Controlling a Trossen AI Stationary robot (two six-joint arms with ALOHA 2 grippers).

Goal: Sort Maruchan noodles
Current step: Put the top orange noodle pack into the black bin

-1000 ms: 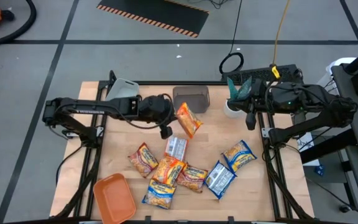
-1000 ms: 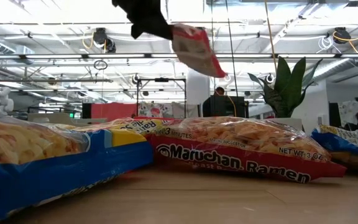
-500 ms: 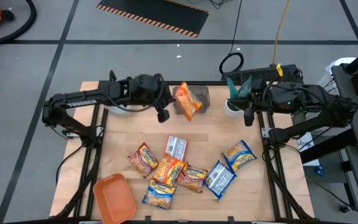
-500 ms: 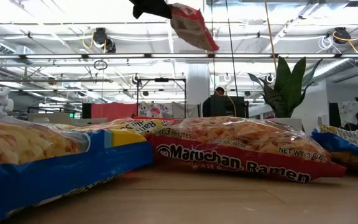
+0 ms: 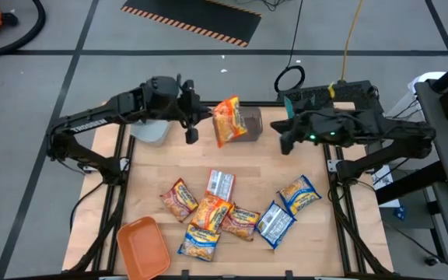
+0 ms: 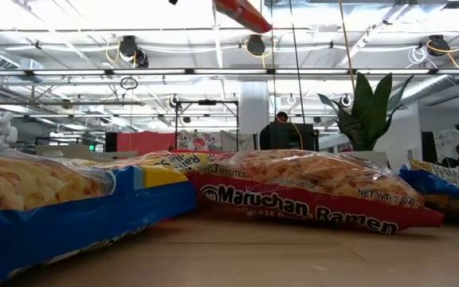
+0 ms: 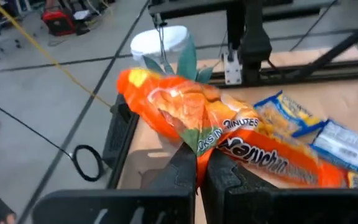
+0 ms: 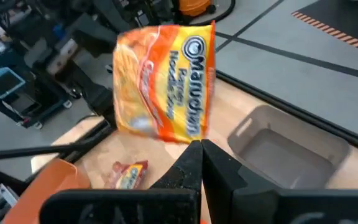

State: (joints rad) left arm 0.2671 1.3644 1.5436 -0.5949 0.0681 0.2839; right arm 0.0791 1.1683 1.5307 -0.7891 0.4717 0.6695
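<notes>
My left gripper [image 5: 203, 118] is shut on an orange Maruchan packet [image 5: 225, 120], held high above the left rim of the grey bin [image 5: 243, 124]. The packet also shows in the left wrist view [image 7: 185, 112], in the right wrist view [image 8: 163, 87] and at the top of the low view [image 6: 241, 12]. My right gripper [image 5: 284, 141] is shut and empty, to the right of the bin, pointing at the packet. Several other packets [image 5: 224, 210] lie flat on the table's middle and near part. My left gripper pinches one edge of the orange packet [image 7: 196, 148] between its two fingers. The fingers come about level from the table's left. The packet juts out beyond the fingertips, lifted clear of the table and the bin.
An orange tray [image 5: 142, 247] lies at the near left corner. A white bin [image 5: 152, 131] stands under my left arm. The potted plant [image 7: 160, 43] stands at the far right, partly under my right arm. Bare wood lies between the bin and the packets.
My left gripper has gone up and toward the far edge with the orange packet, which now hangs over the grey bin's left rim and has turned more upright. My right gripper has gone toward the table's left, toward the packet.
</notes>
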